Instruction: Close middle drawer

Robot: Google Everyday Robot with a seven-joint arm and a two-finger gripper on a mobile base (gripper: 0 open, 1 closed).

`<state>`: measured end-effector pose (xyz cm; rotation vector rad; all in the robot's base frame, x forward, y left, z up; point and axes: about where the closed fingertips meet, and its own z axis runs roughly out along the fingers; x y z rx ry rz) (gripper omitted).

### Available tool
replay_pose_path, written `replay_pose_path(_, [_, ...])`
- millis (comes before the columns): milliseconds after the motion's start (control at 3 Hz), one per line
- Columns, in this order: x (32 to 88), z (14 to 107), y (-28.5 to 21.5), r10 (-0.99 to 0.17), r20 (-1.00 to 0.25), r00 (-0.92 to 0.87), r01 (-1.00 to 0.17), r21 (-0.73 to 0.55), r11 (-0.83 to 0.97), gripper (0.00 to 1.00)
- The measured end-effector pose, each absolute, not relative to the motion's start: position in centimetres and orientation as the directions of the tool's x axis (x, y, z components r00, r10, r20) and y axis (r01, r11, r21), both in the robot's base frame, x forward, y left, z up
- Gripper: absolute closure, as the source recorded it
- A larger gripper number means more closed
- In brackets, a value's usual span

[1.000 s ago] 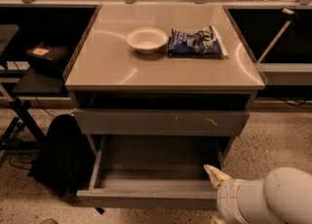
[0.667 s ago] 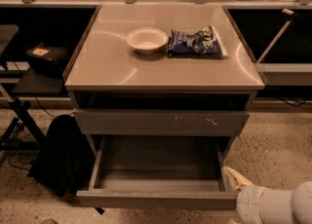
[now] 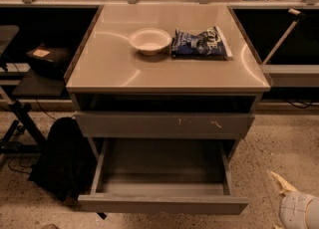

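Flat grey middle drawer (image 3: 162, 204) hangs open, boxy inside. Pale pointed tool (image 3: 282, 184) sits just right of the drawer front, and it's open.

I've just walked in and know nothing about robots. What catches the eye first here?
The middle drawer hangs wide open and empty, low on the grey cabinet. On its top sit a white bowl and a blue snack bag, side by side. The robot's pale gripper pokes in at the bottom right corner, apart from the drawer.
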<state>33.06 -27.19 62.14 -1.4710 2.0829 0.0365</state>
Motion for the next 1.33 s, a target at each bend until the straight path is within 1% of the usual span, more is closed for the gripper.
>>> replay_pose_path(333, [33.5, 58.2, -26.5, -0.849, -0.481, -0.221, -0.887, -0.262, 0.379, 0.0])
replay_pose_path(667, [31.9, 54.1, -24.6, -0.843, -0.488, -0.227, -0.907, -0.21, 0.365, 0.0])
replay_pose_path(1000, [31.9, 54.1, -24.6, -0.843, -0.488, -0.227, -0.907, -0.21, 0.365, 0.0])
replay_pose_path(1333, [29.8, 50.7, -24.2, -0.834, -0.497, -0.237, -0.915, -0.174, 0.364, 0.0])
